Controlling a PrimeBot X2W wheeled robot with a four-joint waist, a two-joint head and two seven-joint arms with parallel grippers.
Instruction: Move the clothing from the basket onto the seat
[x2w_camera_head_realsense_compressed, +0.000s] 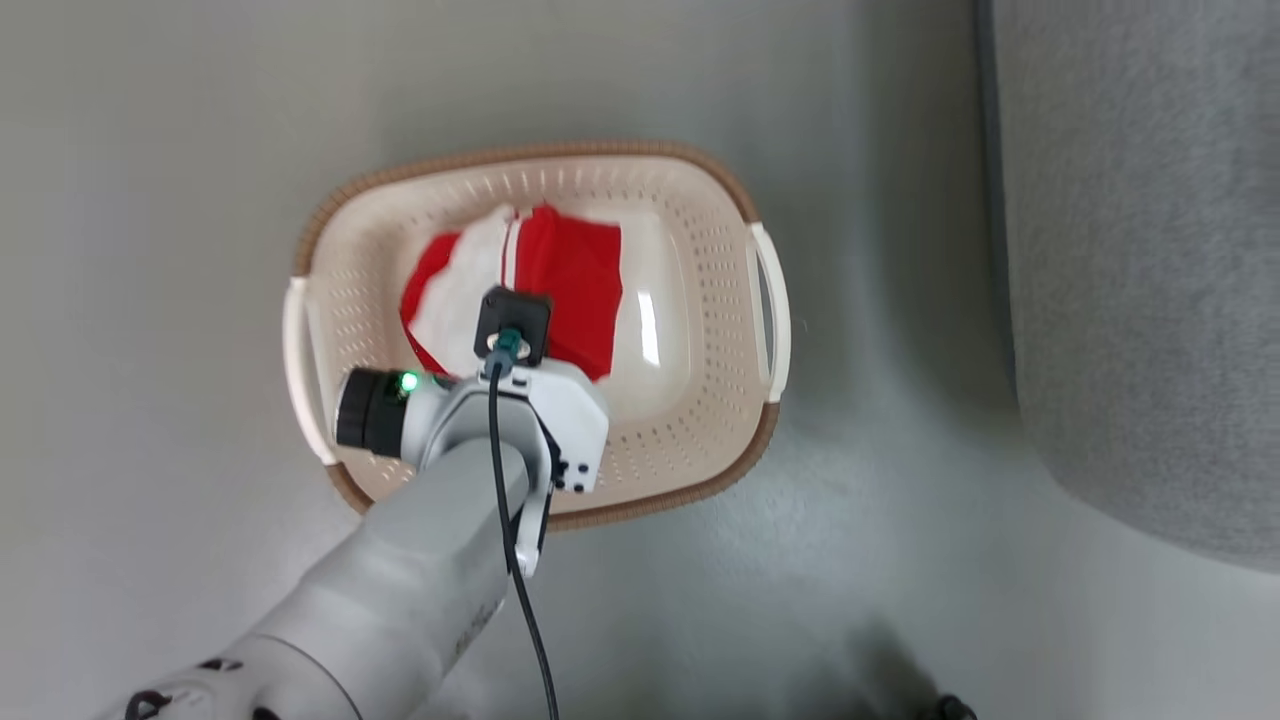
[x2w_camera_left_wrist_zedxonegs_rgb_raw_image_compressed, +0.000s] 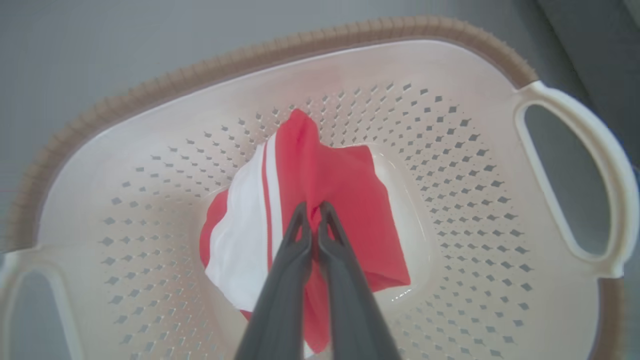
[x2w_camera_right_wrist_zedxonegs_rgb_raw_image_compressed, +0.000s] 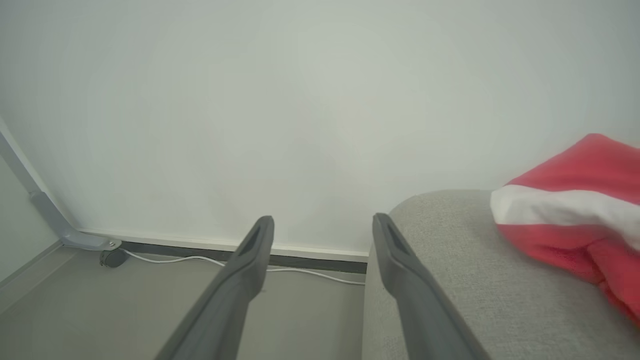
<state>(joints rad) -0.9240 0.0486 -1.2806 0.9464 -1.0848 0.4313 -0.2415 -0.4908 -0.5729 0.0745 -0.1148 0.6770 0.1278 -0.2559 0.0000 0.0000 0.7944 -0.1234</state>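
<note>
One basket (x2w_camera_head_realsense_compressed: 520, 156) stood on the floor (x2w_camera_head_realsense_compressed: 150, 300) with one red-and-white garment (x2w_camera_left_wrist_zedxonegs_rgb_raw_image_compressed: 352, 197) in its middle, clamped by the left gripper (x2w_camera_left_wrist_zedxonegs_rgb_raw_image_compressed: 312, 207), while a second garment (x2w_camera_right_wrist_zedxonegs_rgb_raw_image_compressed: 575, 210) lay on the single grey seat (x2w_camera_head_realsense_compressed: 1150, 300) at the basket's 3 o'clock, near the right gripper (x2w_camera_right_wrist_zedxonegs_rgb_raw_image_compressed: 322, 222), which stood spread apart and empty.

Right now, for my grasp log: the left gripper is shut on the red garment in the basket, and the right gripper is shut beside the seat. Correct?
No: the right gripper is open, fingers apart with nothing between them, as the right wrist view shows. The left gripper is indeed shut on the garment in the basket, and the right one is beside the seat.
</note>
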